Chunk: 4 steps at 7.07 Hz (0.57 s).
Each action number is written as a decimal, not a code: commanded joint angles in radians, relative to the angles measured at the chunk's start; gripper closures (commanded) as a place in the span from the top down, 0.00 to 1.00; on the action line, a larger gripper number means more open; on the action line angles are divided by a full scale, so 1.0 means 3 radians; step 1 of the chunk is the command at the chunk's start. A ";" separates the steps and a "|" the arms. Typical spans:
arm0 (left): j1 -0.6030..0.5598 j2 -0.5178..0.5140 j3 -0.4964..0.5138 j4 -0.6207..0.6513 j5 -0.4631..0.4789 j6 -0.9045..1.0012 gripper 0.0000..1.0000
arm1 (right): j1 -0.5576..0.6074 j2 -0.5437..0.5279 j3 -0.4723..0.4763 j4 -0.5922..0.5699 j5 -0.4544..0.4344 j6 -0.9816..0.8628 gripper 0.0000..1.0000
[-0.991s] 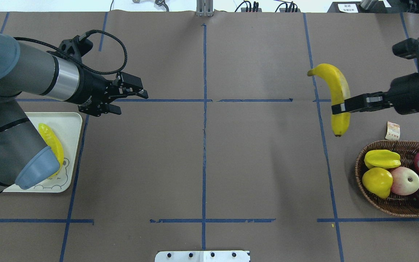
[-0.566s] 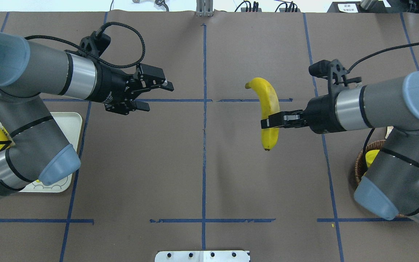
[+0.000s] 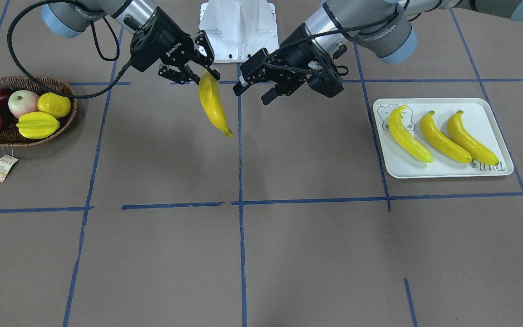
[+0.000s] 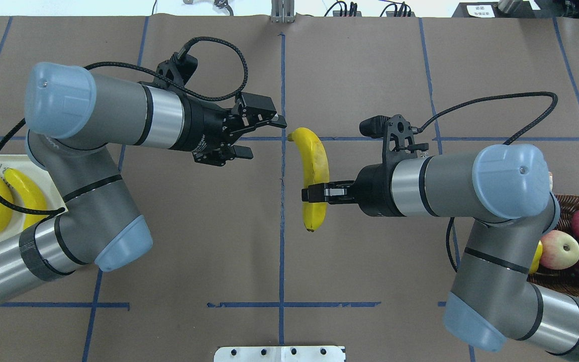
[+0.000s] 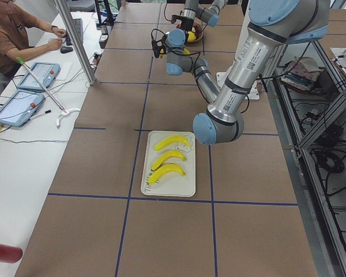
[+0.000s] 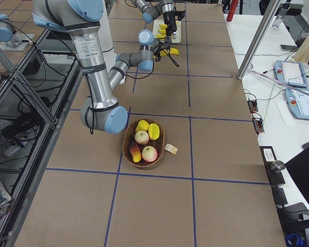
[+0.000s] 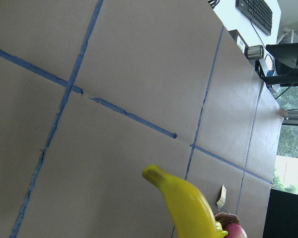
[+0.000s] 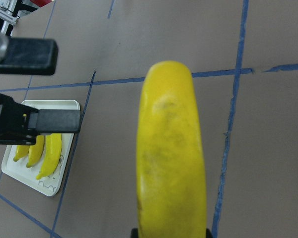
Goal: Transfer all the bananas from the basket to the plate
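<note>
Three bananas (image 3: pixel 445 137) sat on the plate (image 3: pixel 443 173), one to go
Right claw (image 4: pixel 314 192) pinched the fourth banana (image 4: pixel 314 161) well apart from the plate; left claw (image 4: pixel 265 137) gaped.

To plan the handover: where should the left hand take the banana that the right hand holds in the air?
I would grip the free far half of the banana, beyond the right hand, which pinches its nearer part. Come from the robot's left, where the open left hand hangs, closing across the narrow width.

"ROBOTIQ" on the right claw (image 3: pixel 201 75)
</note>
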 commanded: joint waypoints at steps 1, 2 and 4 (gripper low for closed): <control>0.0044 -0.0059 0.0044 -0.0002 0.0018 0.0000 0.99 | -0.0096 0.0074 0.0004 -0.0023 -0.0039 0.0007 0.03; 0.0110 -0.0090 0.0059 -0.0002 0.0018 0.0000 0.99 | -0.0112 0.0079 0.0004 -0.0023 -0.0044 0.0007 0.03; 0.0208 -0.0141 0.0090 -0.0007 0.0028 0.0005 0.98 | -0.0122 0.0089 0.0004 -0.0023 -0.0044 0.0007 0.03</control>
